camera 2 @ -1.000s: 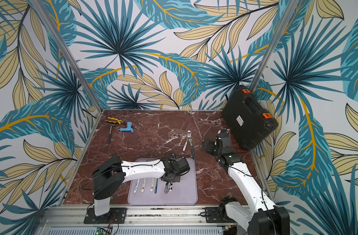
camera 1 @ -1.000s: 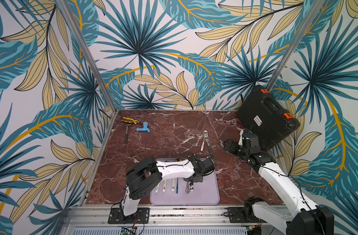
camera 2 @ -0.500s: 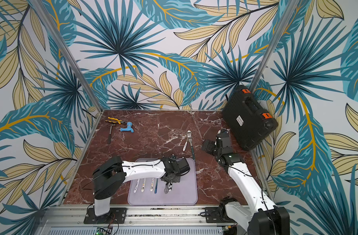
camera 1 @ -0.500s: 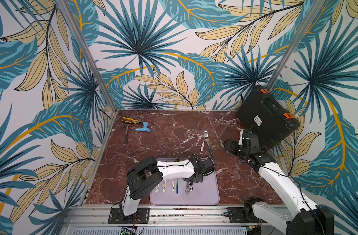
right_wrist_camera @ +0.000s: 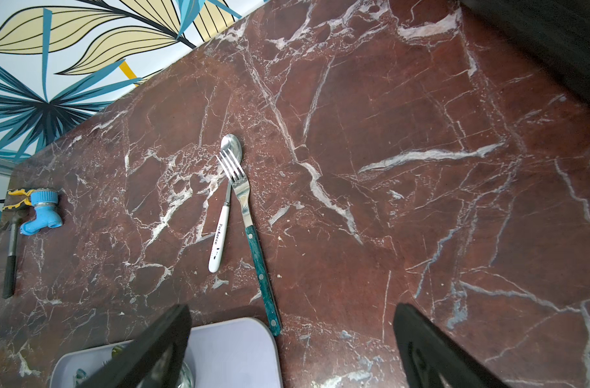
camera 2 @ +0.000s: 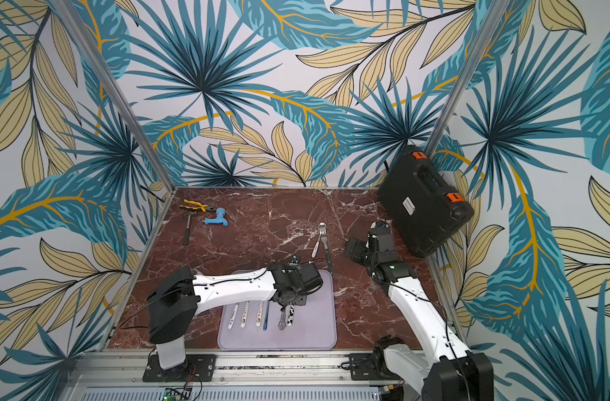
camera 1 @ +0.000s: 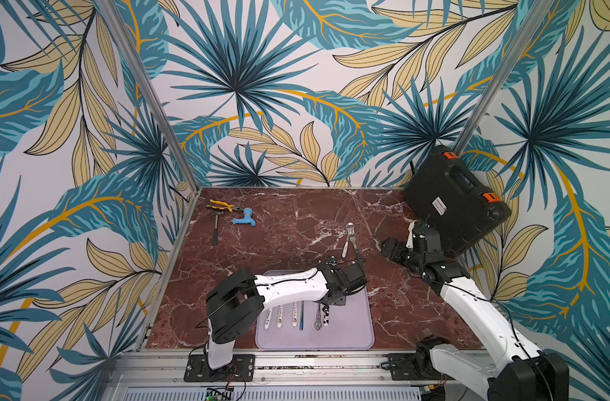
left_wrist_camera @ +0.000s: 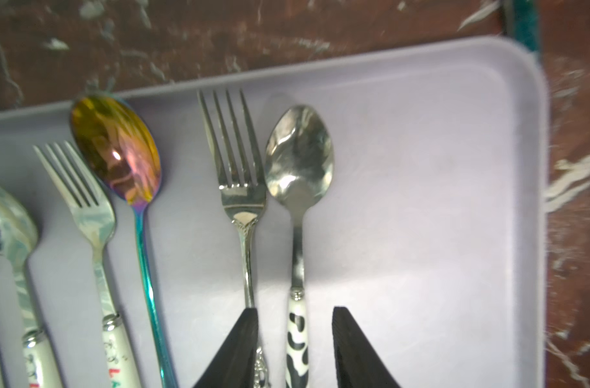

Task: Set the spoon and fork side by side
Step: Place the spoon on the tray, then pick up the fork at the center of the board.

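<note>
On the lilac tray (left_wrist_camera: 421, 235) a cow-patterned spoon (left_wrist_camera: 298, 161) lies flat next to an ornate silver fork (left_wrist_camera: 241, 188), parallel and nearly touching. My left gripper (left_wrist_camera: 294, 312) is open astride the spoon's handle, with a gap on each side; one finger (left_wrist_camera: 240, 346) overlaps the fork's handle. In both top views that wrist hides the pair's heads, leaving only the handles (camera 1: 322, 319) (camera 2: 286, 319) showing. Further back on the table a green-handled fork (right_wrist_camera: 258, 265) lies with its tines across a white-handled spoon (right_wrist_camera: 219, 242). My right gripper (right_wrist_camera: 292, 309) hovers open and empty above them.
More cutlery lies in a row on the tray: a rainbow spoon (left_wrist_camera: 119, 151), a small fork (left_wrist_camera: 82, 191) and another spoon (left_wrist_camera: 8, 228). Pliers (camera 1: 222, 205), a blue tap (camera 1: 244, 218) and a dark-handled tool (camera 1: 215, 231) sit at the back left. A black case (camera 1: 456, 205) leans in the right corner.
My left gripper's jaws have spread apart over the tray, and the cow-patterned spoon now lies free between them. The right arm has not moved.
</note>
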`<state>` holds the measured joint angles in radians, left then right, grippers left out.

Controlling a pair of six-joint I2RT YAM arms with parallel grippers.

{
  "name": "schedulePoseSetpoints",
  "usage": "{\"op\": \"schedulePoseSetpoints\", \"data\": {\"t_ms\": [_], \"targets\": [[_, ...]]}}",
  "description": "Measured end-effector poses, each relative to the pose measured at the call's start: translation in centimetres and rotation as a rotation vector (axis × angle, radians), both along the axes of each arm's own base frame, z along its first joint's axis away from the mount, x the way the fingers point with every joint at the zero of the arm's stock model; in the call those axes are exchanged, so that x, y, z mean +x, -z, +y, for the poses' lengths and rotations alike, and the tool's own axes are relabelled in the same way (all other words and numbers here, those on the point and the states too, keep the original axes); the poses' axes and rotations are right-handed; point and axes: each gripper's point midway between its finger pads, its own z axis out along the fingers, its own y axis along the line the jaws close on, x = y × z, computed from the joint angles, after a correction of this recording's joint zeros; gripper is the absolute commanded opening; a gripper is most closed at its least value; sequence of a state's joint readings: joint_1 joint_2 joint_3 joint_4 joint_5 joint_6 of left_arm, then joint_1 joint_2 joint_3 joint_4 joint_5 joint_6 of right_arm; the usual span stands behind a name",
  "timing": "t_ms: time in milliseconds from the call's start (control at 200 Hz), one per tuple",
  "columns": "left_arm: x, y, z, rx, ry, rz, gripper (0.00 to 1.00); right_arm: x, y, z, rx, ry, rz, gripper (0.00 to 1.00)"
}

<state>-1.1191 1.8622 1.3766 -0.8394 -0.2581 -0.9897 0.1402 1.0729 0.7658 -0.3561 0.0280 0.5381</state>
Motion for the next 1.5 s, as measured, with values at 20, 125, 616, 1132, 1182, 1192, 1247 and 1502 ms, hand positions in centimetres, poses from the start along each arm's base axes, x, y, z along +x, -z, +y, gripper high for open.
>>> {"op": "schedulePoseSetpoints", "data": {"t_ms": [20, 125, 616, 1132, 1182, 1192, 1247, 1502], "targets": [[0.1, -0.3, -0.1, -0.004, 0.004, -0.006, 0.42, 0.0, 0.1, 0.0, 0.000, 0.000, 0.001, 0.99], [1.2, -2.2, -0.9, -0.030, 0.024, -0.040, 0.41, 0.0, 0.2, 0.1, 0.003, -0.008, 0.000, 0.99], [8.5, -6.6, -1.3, -0.100, 0.061, -0.115, 0.44, 0.3, 2.7, 1.9, 0.031, -0.111, 0.076, 0.99], [14.9, -9.1, 4.0, -0.189, 0.014, -0.187, 0.52, 2.3, 6.5, 4.5, -0.005, -0.217, 0.259, 0.95], [15.1, -9.2, 4.6, -0.200, 0.014, -0.188, 0.53, 2.5, 7.0, 5.1, -0.022, -0.238, 0.280, 0.94], [15.1, -9.2, 4.8, -0.200, 0.011, -0.188, 0.54, 2.5, 7.1, 5.1, -0.024, -0.239, 0.282, 0.94], [15.0, -9.2, 5.6, -0.211, 0.011, -0.187, 0.55, 2.7, 7.6, 5.7, -0.044, -0.265, 0.310, 0.93], [15.1, -11.2, 12.1, -0.275, -0.037, -0.256, 0.75, 3.0, 10.7, 7.5, -0.143, -0.338, 0.438, 0.83]]}}
